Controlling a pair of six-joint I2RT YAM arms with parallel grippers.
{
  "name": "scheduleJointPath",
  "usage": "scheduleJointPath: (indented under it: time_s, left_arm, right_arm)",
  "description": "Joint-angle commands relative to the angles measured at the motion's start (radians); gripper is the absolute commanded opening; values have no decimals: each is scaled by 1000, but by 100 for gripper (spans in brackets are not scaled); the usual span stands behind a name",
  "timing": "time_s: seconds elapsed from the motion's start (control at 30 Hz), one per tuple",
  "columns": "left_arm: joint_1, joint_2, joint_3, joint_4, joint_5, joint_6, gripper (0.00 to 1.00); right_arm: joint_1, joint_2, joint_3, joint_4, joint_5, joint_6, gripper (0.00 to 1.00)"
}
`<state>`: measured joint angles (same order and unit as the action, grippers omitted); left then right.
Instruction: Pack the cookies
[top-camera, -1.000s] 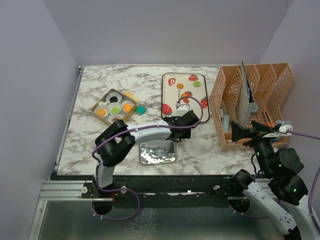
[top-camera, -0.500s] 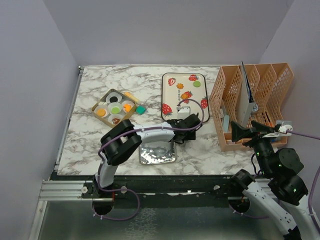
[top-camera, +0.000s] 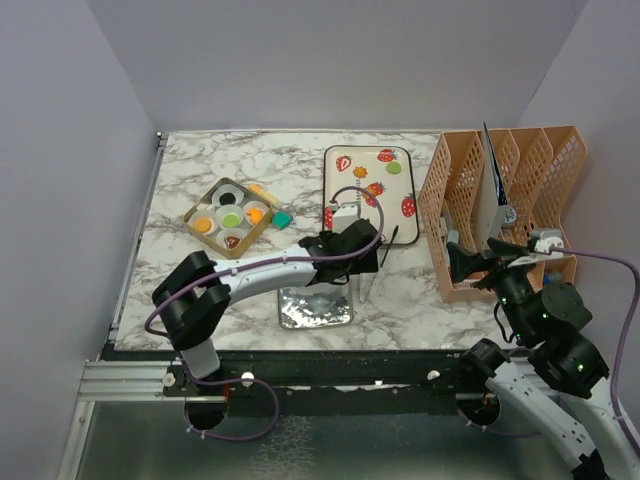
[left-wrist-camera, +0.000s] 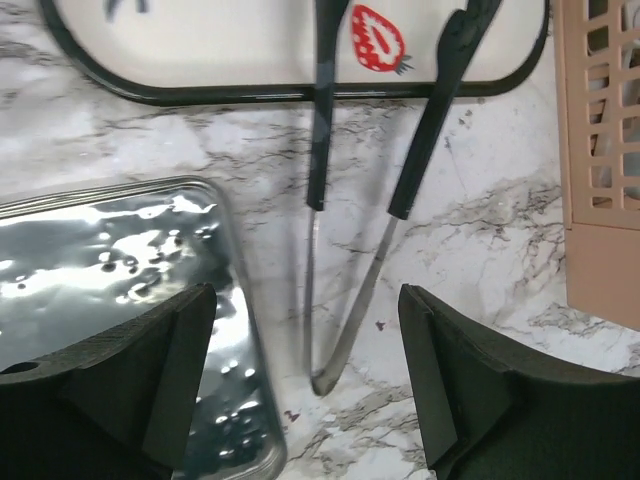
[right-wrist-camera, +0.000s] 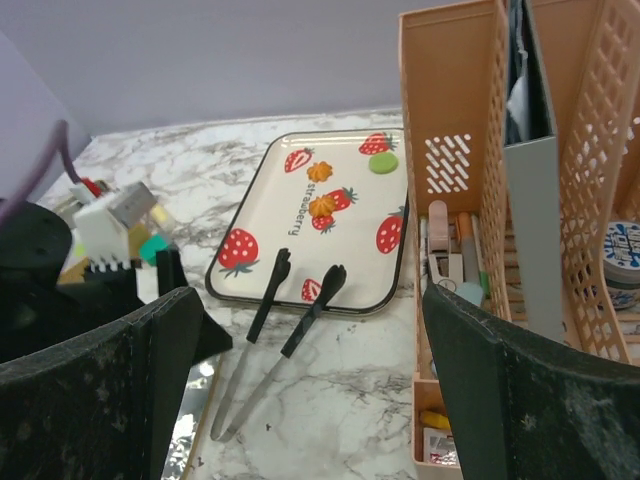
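Observation:
Two orange cookies and a green cookie lie on the white strawberry tray. They also show in the right wrist view, orange and green. A cardboard box of paper cups holds orange, green, black and brown cookies. A teal cookie lies beside it. Metal tongs lie on the table, black tips on the tray rim. My left gripper is open above the tongs' hinge end. My right gripper is open and empty, off to the right.
A shiny metal tray sits at the near edge, left of the tongs. A peach plastic organizer with files and small items stands at the right. The left arm lies across the table in front of the box.
My left arm's elbow swung left and its gripper rose a little. The tongs now show lying on the table. My right gripper shifted slightly left.

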<state>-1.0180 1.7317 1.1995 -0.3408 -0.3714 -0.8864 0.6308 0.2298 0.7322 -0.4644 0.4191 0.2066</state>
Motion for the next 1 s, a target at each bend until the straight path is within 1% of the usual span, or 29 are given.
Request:
scheduleJointPath:
  time_s: [0.0,0.13,0.27,0.5,0.6,0.73,0.87,0.97]
  left_arm:
    - [62,-135,-109,-61,-12,4,80]
    - [160,-244,-229,-70,49,20,80]
    - [271,-339,-333,-80,109,51,80]
    - [405,-463,-451,-116,161,83,79]
    - [429,-498,-492,-127,184,83,77]
    - [432,-524,-528,-141,209,75,74]
    - [432,-506,-556,-141,244,72,69]
    - [432,-490,-568,-138,269,75,64]
  right_arm:
    - [0,87,30,-4,-101,-33,100]
    - [0,176,32,29,-205,-36,100]
    - [0,313,39,62,-318,-22,99]
    - [0,530,26,142,-477,19,99]
    - [2,587,16,177,-510,34,99]
    - [2,646,6,217,-550,42,99]
    - [11,695,4,234,-569,32,99]
    - [22,722,0,247,-573,30,98]
